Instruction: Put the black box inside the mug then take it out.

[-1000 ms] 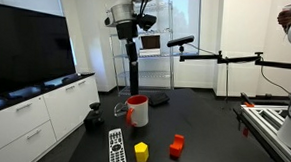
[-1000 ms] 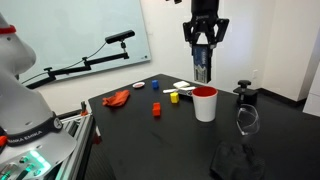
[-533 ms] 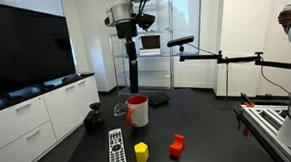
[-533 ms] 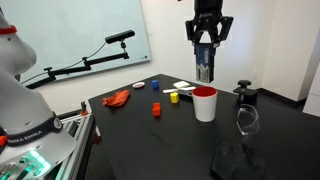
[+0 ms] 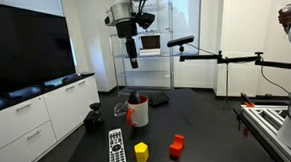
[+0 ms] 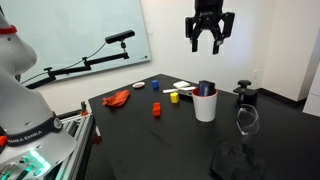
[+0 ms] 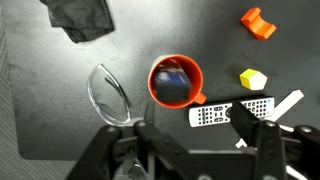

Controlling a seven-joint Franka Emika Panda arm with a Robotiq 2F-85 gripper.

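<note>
The white mug with red rim and inside stands on the dark table in both exterior views (image 5: 139, 115) (image 6: 205, 107) and in the wrist view (image 7: 194, 68). The black box (image 5: 135, 96) stands inside the mug, its top just above the rim (image 6: 205, 88); from above it shows as a dark block in the mug (image 7: 172, 84). My gripper (image 5: 133, 60) (image 6: 208, 42) hangs open and empty well above the mug. In the wrist view its fingers (image 7: 205, 135) are spread below the mug.
A remote (image 5: 116, 150) (image 7: 230, 112), a yellow block (image 5: 141, 152) (image 7: 253, 78) and a red block (image 5: 177, 145) (image 7: 258, 22) lie near the mug. A clear glass object (image 6: 247, 120) (image 7: 108, 95), a dark cloth (image 6: 235, 160) (image 7: 82, 17) and a small dark object (image 5: 94, 116) lie around it.
The gripper held the black box above the mug. It has let go and risen; the box now stands inside the mug.
</note>
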